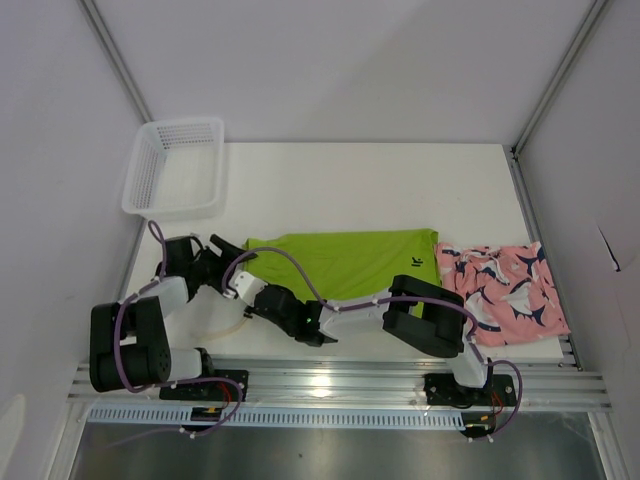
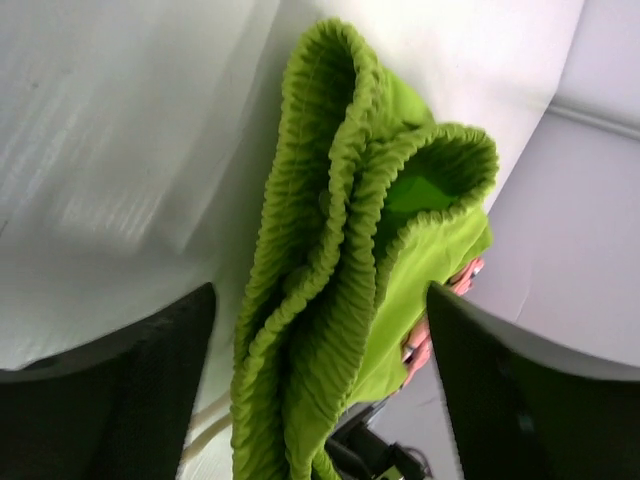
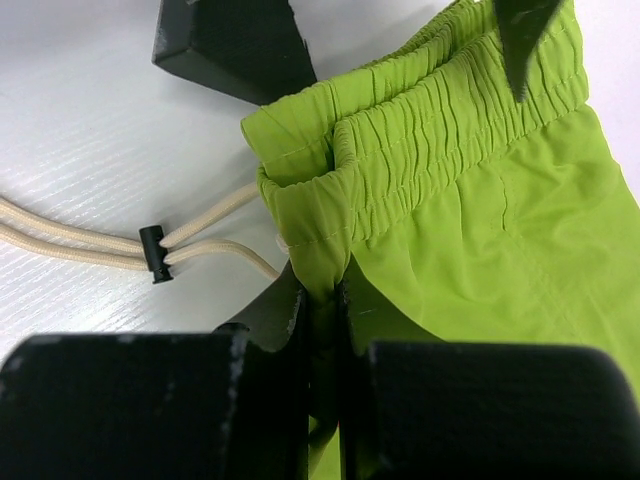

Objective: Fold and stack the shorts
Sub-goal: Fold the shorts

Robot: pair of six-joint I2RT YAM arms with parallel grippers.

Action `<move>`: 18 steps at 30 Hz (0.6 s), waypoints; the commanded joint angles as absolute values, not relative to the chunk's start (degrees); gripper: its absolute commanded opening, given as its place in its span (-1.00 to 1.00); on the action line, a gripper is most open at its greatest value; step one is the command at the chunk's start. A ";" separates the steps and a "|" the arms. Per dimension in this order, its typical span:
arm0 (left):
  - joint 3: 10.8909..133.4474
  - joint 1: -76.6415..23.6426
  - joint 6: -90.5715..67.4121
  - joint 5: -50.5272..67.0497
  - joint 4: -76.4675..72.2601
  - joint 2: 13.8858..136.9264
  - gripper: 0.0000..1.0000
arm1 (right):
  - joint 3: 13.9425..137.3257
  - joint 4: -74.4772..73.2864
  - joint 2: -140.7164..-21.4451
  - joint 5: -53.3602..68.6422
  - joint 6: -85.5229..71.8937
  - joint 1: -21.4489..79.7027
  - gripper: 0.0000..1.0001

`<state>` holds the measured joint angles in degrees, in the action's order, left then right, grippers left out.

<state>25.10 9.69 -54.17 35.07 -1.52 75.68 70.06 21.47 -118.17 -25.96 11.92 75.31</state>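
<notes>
3 camera views. The top external camera sits high, above and behind both arm bases, looking down and forward over the whole white table [image 1: 330, 180] from far off. The left wrist camera looks out between its own dark fingers [image 2: 140, 390], very close on the gathered waistband of the lime green shorts [image 2: 330, 250]. The right wrist camera looks down past its fingers [image 3: 150, 400], close to the tabletop, with the left gripper [image 3: 405, 70] at its top edge. All 3 views share that waistband end.
</notes>
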 commanded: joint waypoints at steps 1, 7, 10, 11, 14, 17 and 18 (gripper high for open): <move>24.08 9.14 -57.57 33.22 -9.40 75.23 0.61 | 69.35 25.31 -114.00 -25.32 10.46 75.41 -1.00; 24.61 8.18 -59.06 33.75 -14.15 78.83 0.25 | 69.52 25.58 -114.17 -24.52 10.11 75.59 -1.00; 24.87 7.56 -59.33 34.01 -15.55 80.77 0.25 | 69.87 25.40 -114.26 -23.82 10.20 75.67 -0.99; 24.96 7.38 -59.24 34.10 -15.73 81.21 0.25 | 70.22 25.23 -114.34 -23.91 10.28 75.67 -0.99; 25.57 6.77 -58.62 34.54 -15.64 82.79 0.30 | 70.92 24.61 -114.61 -23.47 10.46 75.67 -0.99; 25.31 6.50 -58.54 34.63 -16.35 83.41 0.20 | 70.93 24.43 -114.96 -23.29 10.46 75.67 -0.99; 25.31 6.59 -58.45 34.45 -16.52 83.32 0.08 | 70.84 24.43 -114.96 -23.29 10.46 75.67 -0.99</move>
